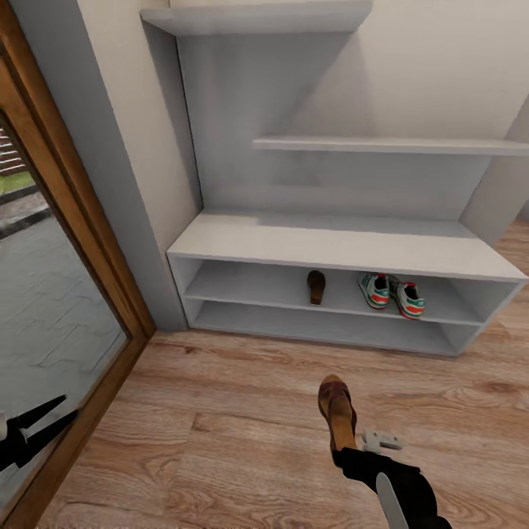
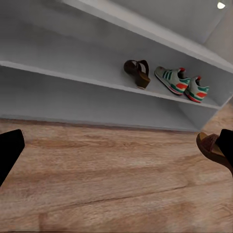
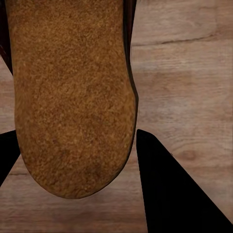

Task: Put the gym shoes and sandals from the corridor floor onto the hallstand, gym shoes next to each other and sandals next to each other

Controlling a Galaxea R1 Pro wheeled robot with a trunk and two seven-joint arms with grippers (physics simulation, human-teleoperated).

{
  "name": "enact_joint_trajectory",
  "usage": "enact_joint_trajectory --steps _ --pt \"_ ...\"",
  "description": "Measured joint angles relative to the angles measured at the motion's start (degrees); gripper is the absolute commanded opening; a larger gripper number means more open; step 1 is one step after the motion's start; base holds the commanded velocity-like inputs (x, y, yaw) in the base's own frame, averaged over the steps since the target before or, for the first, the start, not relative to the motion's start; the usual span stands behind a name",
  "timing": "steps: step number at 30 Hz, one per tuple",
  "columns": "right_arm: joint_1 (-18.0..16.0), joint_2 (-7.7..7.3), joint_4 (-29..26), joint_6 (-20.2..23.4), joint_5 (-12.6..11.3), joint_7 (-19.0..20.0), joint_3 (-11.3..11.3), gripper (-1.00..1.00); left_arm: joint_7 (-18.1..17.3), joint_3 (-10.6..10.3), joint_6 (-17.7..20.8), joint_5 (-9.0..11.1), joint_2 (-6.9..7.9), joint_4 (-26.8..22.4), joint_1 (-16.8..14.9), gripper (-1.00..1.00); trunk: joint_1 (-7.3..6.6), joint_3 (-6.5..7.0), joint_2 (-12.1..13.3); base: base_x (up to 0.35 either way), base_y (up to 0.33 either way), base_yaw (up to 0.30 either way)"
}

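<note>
One dark brown sandal (image 1: 337, 408) hangs heel-down above the corridor floor (image 1: 220, 411), with my right gripper (image 1: 345, 447) shut on its heel end. Its tan sole (image 3: 73, 97) sits between my right gripper (image 3: 76, 132) fingers. The other sandal (image 1: 316, 286) rests on the middle shelf of the pale grey hallstand (image 1: 338, 246). Right of it, the two gym shoes (image 1: 375, 289) (image 1: 408, 299) stand side by side on the same shelf. My left gripper (image 1: 53, 419) hovers open and empty low at the left. The left wrist view shows the shelved sandal (image 2: 137, 72), both gym shoes (image 2: 171, 80) (image 2: 196, 90) and the held sandal (image 2: 211, 148).
A glass door in a wooden frame (image 1: 88, 242) runs along the left, close to my left arm. The hallstand's wide bench top (image 1: 294, 239) and lowest shelf (image 1: 308, 327) are bare. Upper shelves (image 1: 382, 145) jut out above. Plank floor lies between me and the rack.
</note>
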Motion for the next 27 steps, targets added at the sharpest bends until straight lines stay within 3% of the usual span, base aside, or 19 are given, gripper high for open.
enact_joint_trajectory --steps 13,27 --pt "0.0 -0.1 0.0 0.0 0.1 0.0 -0.2 -1.0 0.0 0.0 0.0 0.0 0.01 0.0 0.0 1.0 0.0 -0.92 0.0 0.0 0.0 0.19" --pt "0.0 -0.33 -0.1 0.0 0.2 0.1 0.1 -1.0 0.0 0.0 0.1 0.0 0.07 0.0 0.0 1.0 0.0 -1.06 0.0 0.0 0.0 0.021"
